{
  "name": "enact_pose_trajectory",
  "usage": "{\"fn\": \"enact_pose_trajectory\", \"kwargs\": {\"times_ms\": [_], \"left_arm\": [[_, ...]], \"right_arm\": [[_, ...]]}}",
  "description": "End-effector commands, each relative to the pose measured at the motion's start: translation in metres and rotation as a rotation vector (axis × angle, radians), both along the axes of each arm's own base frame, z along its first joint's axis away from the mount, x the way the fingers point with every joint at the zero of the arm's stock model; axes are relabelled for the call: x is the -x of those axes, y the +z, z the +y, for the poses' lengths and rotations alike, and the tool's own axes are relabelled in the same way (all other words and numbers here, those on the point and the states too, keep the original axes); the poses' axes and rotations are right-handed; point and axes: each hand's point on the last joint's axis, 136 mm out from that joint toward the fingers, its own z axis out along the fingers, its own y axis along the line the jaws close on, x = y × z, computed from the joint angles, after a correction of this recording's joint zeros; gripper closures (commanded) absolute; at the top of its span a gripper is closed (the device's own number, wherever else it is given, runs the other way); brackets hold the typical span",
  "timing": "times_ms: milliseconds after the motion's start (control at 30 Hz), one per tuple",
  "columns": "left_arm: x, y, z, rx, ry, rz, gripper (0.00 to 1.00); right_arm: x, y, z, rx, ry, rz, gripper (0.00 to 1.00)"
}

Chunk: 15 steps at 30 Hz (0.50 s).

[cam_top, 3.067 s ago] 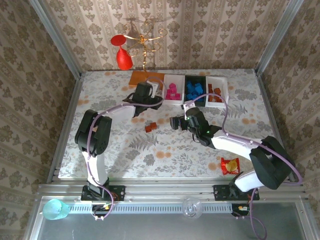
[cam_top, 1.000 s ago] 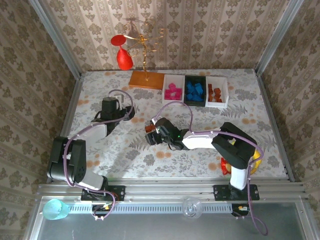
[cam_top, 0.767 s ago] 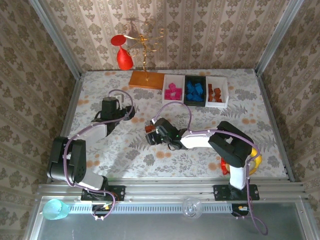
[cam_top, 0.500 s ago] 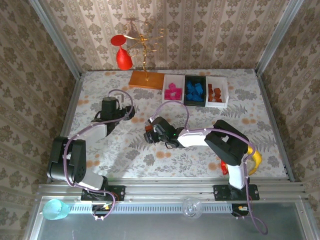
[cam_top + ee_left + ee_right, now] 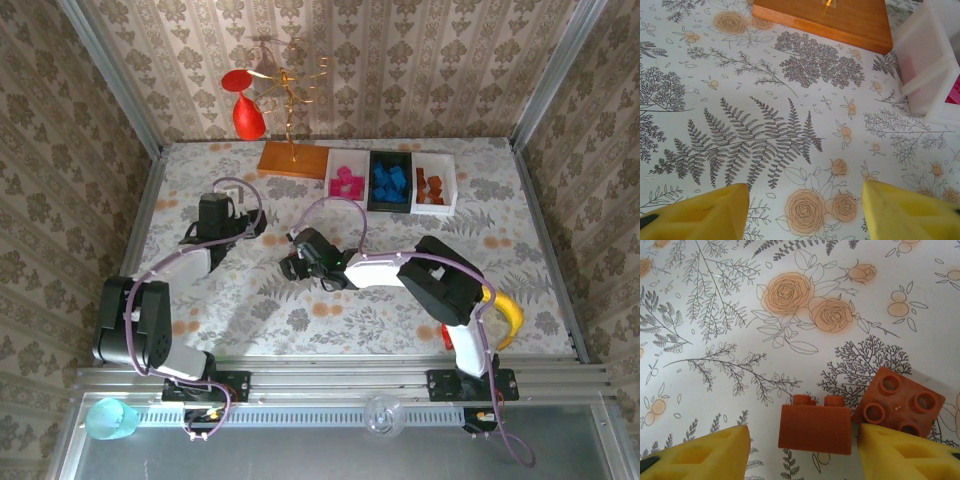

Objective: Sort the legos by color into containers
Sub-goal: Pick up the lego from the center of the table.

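Floral table [image 5: 400, 300], shallow trays [image 5: 453, 188] at 12 o'clock filled; part-open right tool [image 5: 291, 267] straddles one of two loose orange-brown plastic bricks [image 5: 815, 430], left tool [image 5: 802, 210] open, empty.

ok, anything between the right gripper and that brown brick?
Nothing in between: the brown brick sits inside the right gripper's open jaws. A second brown brick lies close beside it, crowding one finger.
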Motion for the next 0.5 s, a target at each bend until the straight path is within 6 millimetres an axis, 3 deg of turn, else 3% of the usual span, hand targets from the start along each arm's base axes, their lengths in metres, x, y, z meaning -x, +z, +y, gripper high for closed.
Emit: {"fn": "enact_pose_trajectory", "kwargs": {"times_ms": [0,233,467], "left_arm": [[0.001,0.01,0.002,0.025,0.007,-0.018,0.38],[0.002,0.007,0.005,0.028,0.011,-0.015,0.38],[0.001,0.007,0.005,0.037,0.011,-0.016,0.38]], "right_arm": [[-0.007,-0.011,0.0,0.051,-0.009,-0.012,0.43],[-0.012,-0.015,0.004,0.074,0.004,-0.028,0.53],[-0.007,0.002,0.004,0.043,0.029,-0.047,0.65]]}}
